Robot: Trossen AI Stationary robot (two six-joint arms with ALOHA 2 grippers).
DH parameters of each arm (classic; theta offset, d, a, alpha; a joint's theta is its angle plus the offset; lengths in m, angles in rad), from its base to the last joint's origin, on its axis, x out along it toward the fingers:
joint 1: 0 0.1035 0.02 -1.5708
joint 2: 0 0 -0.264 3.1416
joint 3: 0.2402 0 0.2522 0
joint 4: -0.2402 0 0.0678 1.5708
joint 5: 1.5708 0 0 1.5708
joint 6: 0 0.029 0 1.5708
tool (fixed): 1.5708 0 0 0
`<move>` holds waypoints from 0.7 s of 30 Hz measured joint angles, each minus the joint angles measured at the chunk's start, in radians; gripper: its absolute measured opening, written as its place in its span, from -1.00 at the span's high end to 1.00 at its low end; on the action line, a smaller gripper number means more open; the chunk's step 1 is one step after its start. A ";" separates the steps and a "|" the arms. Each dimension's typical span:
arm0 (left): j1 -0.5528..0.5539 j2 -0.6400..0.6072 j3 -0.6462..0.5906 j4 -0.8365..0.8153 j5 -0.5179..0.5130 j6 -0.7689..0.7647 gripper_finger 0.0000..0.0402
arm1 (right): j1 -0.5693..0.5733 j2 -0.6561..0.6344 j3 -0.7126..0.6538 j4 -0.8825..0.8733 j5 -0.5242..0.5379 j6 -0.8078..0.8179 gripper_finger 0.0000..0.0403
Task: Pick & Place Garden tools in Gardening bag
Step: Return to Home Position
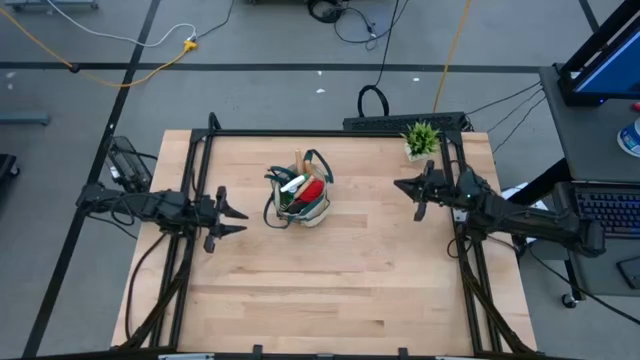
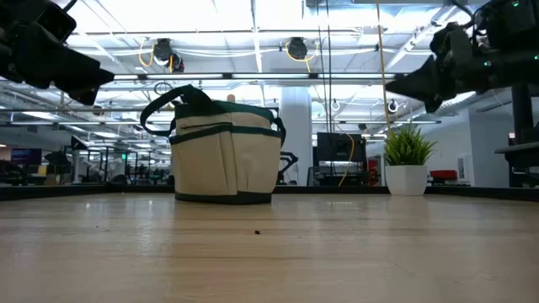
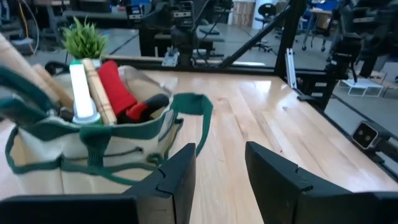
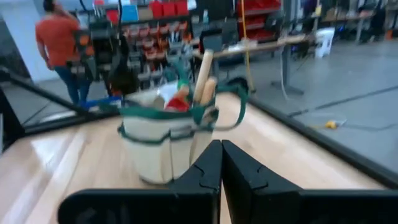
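The gardening bag [image 2: 226, 160] stands upright mid-table between my arms, with the garden tools [image 4: 204, 74] inside it, handles pointing up. My left gripper [image 3: 221, 155], fingers apart, hangs near it and is the closer one. My right gripper [image 4: 221, 149], fingers together, faces it from farther off.

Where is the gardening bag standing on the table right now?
In the high view the gardening bag stands upright near the table's middle, between the left tool and the right tool, closer to the left one and touching neither.
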State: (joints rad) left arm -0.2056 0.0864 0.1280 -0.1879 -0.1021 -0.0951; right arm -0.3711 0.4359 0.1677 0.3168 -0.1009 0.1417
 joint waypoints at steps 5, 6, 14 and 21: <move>-0.016 -0.033 0.000 -0.013 0.003 0.045 0.28 | -0.025 -0.088 0.002 -0.079 0.020 0.011 1.00; -0.019 -0.038 0.000 -0.019 0.002 0.044 0.28 | -0.029 -0.107 0.002 -0.095 0.028 0.018 1.00; -0.052 -0.062 0.000 -0.063 -0.013 0.038 0.28 | -0.045 -0.210 0.038 -0.373 0.052 0.083 1.00; -0.065 -0.058 -0.046 0.005 -0.037 0.066 0.28 | -0.045 -0.219 0.006 -0.407 0.053 0.058 1.00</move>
State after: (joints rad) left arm -0.2707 0.0287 0.0819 -0.1830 -0.1392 -0.0294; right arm -0.4160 0.2165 0.1734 -0.0906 -0.0483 0.1997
